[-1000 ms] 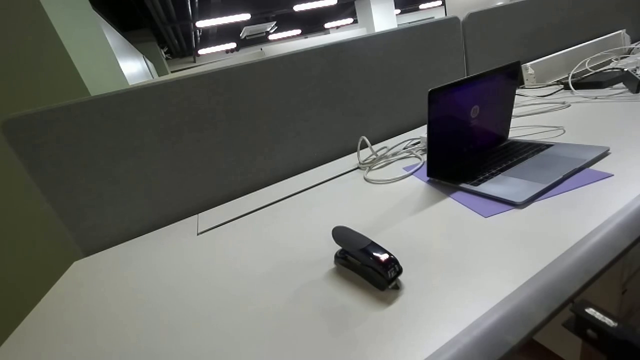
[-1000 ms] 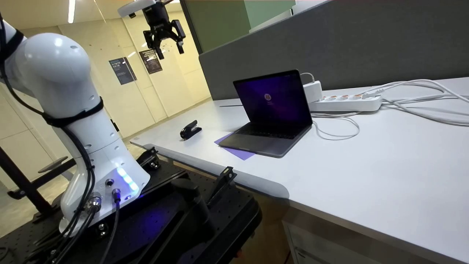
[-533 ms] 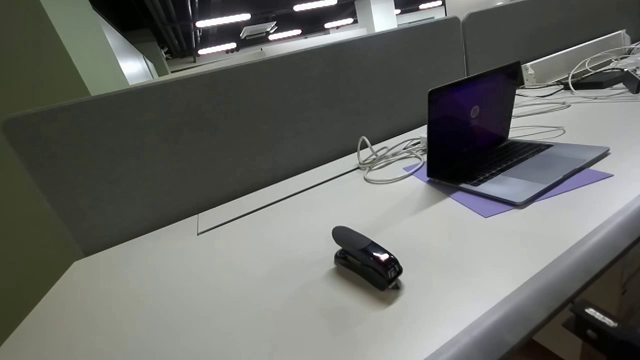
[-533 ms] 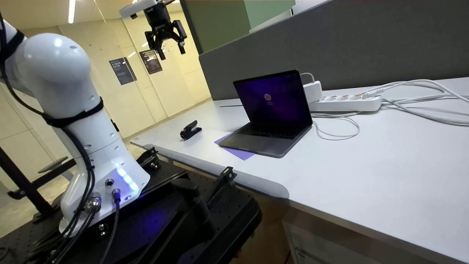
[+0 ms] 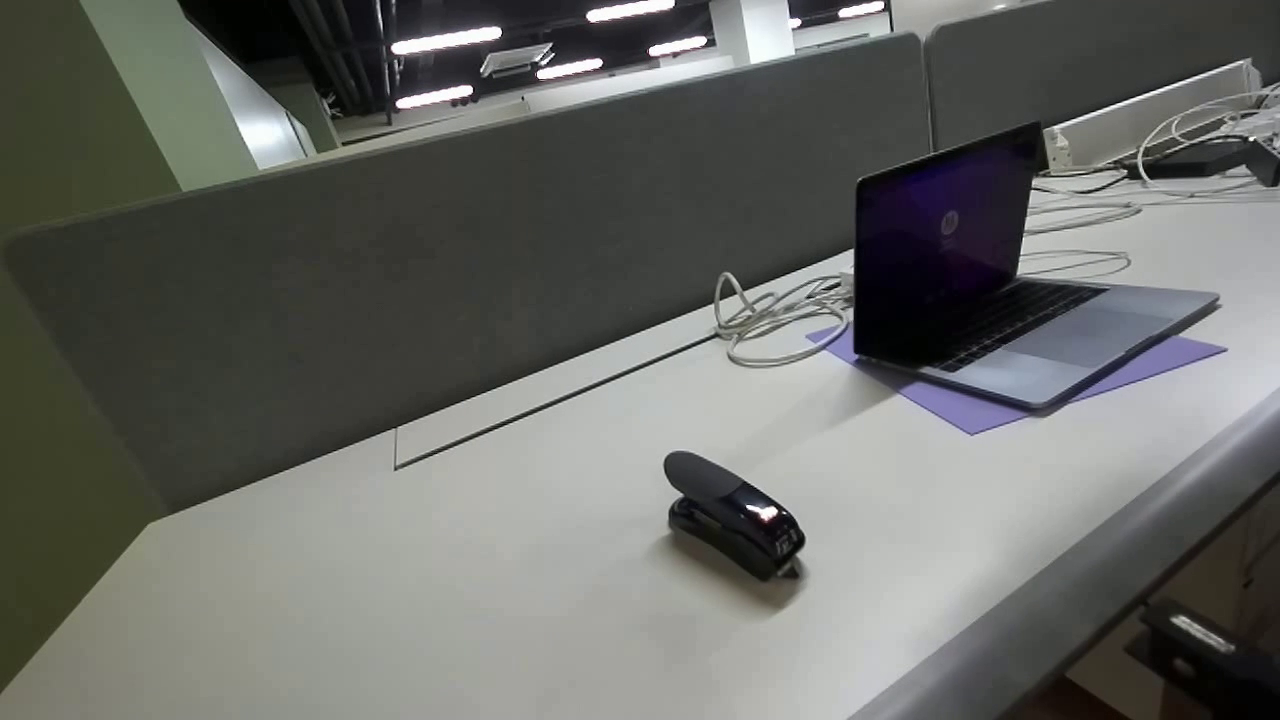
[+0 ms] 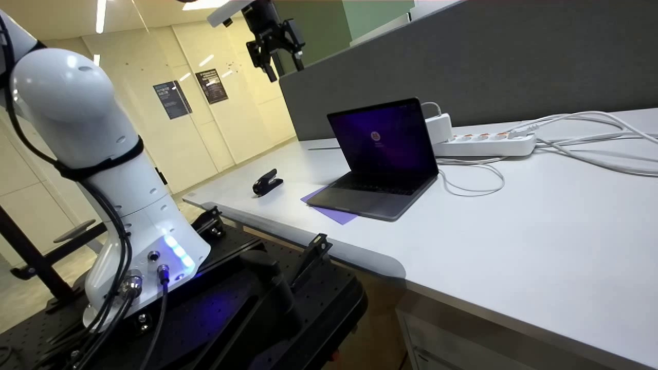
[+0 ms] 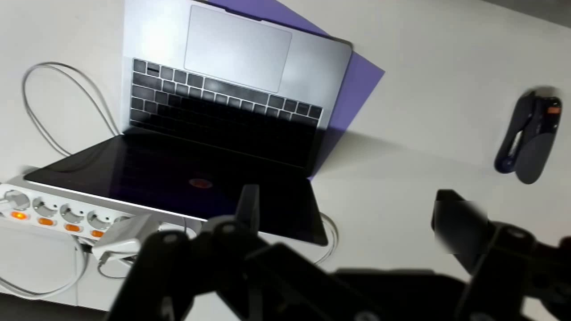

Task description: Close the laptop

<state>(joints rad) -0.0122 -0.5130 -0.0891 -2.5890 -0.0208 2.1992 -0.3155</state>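
Getting ready seemed your step: your gripper hung wide and empty, the laptop sat open on a purple sheet, and next its lid likely needed pushing from behind.

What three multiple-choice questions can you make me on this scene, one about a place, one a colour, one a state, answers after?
1. Where is the purple sheet?
A. Partly under the laptop
B. Beneath the stapler
C. Hung on the partition

2. What colour is the power strip?
A. Black
B. Green
C. White

3. How does the gripper stand?
A. Shut on the stapler
B. Open, holding nothing
C. Shut on the laptop

1 A: its edges stick out from beneath the laptop in the wrist view.
2 C: its casing shows white in an exterior view.
3 B: its fingers stand apart in the wrist view with nothing gripped between them.
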